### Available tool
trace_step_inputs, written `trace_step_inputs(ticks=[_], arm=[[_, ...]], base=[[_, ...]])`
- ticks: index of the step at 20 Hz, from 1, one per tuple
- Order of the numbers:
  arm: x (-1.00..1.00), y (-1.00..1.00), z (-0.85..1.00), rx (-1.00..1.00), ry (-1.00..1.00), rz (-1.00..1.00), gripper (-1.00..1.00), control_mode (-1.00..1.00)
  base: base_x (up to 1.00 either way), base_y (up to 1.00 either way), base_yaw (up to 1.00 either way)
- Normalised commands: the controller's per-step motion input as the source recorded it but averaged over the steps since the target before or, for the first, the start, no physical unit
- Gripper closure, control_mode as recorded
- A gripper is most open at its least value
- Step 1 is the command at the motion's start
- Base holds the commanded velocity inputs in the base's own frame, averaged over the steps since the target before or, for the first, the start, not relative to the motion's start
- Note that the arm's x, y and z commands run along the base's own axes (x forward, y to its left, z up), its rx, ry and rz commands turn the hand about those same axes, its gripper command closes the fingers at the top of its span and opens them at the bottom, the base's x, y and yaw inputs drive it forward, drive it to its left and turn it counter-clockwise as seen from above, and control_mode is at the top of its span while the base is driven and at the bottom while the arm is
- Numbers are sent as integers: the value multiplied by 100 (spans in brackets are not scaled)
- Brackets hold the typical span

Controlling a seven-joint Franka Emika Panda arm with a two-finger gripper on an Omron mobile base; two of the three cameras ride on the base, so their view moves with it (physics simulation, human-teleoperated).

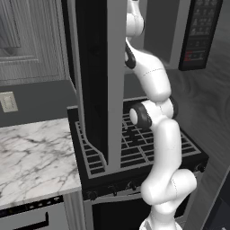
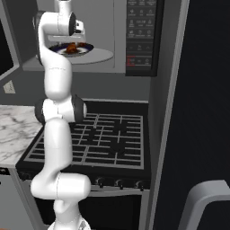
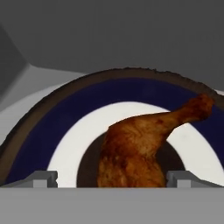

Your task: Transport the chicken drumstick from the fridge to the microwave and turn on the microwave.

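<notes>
Looking along your hand camera, you have the chicken drumstick [image 3: 140, 148] lying on a plate [image 3: 65, 113] with a dark blue band and a white ring around a dark brown centre. The thick end of the drumstick sits low in that view, and the thin bone end points up and to the right. The two fingertips [image 3: 41, 178] stand spread wide, one on each side of the thick end, and neither presses on the meat. Your gripper [image 3: 111, 179] is therefore holding nothing, and the drumstick rests on the plate by its own weight.

From the right base camera, you can see the plate [image 2: 85, 48] sitting on the pale round turntable [image 2: 101, 56] inside the microwave [image 2: 119, 36], with the drumstick [image 2: 72, 47] as a small reddish-brown lump on it. The microwave's black button panel [image 2: 141, 31] with red marks stands just to the right of the cavity. Your arm [image 2: 54, 85] reaches up into the cavity above the black stove [image 2: 108, 139].

From the left base camera, the microwave door [image 1: 96, 81] stands open, edge-on, and hides most of the cavity. The button panel [image 1: 200, 33] shows at upper right. A marble counter [image 1: 33, 157] lies left of the stove [image 1: 134, 148].
</notes>
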Motion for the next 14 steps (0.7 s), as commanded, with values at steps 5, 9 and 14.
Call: trace_step_inputs(ticks=[5, 9, 14], arm=[[-10, 0, -17, 0, -7, 1, -100, -100], [-9, 0, -20, 0, -11, 0, -100, -100], [0, 0, -6, 0, -15, 0, -100, -100]], base=[[0, 0, 0], [0, 0, 0], [0, 0, 0]])
